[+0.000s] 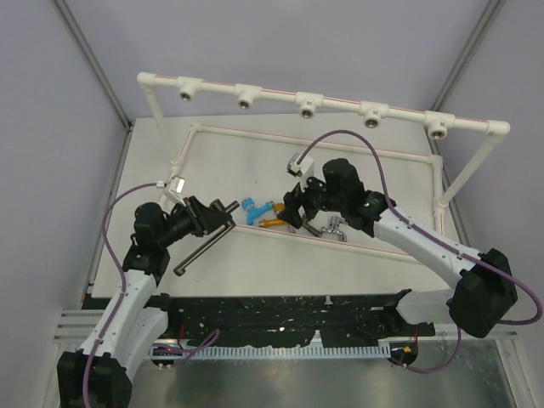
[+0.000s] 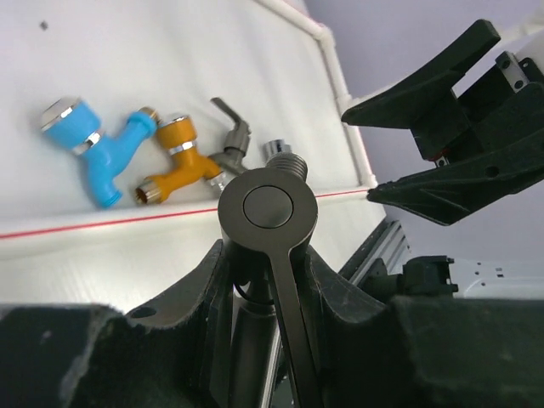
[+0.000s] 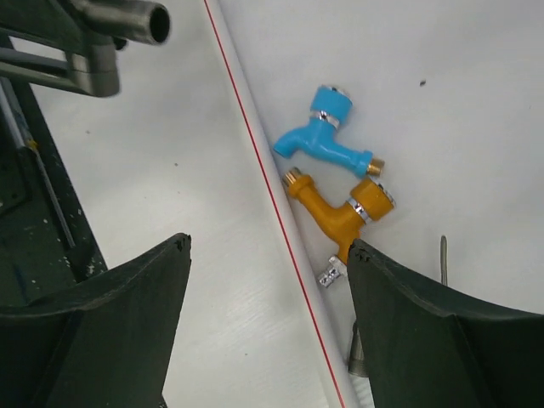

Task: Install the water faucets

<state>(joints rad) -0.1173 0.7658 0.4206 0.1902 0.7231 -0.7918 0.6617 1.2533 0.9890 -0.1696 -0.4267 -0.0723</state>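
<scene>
My left gripper (image 1: 211, 218) is shut on the larger dark-grey faucet (image 1: 204, 242). Its long straight arm slants down-left over the table. In the left wrist view its round head (image 2: 268, 206) sits between my fingers (image 2: 191, 297). My right gripper (image 1: 294, 206) is open and empty, hovering beside the small faucets, and also shows in the left wrist view (image 2: 387, 149). The blue faucet (image 1: 252, 206), the orange one (image 1: 274, 223) and the shiny chrome one (image 1: 333, 228) lie on the table. In the right wrist view, blue (image 3: 327, 136) and orange (image 3: 340, 208) lie beyond my open gripper (image 3: 269, 246). The dark metal one (image 2: 231, 140) lies beside the orange.
The white pipe frame (image 1: 280, 95) stands across the back with several round sockets (image 1: 189, 89) along its top rail. Its low front rail (image 1: 374, 248), with a red line, lies on the table just before the small faucets. A black fixture (image 1: 280, 316) runs along the near edge.
</scene>
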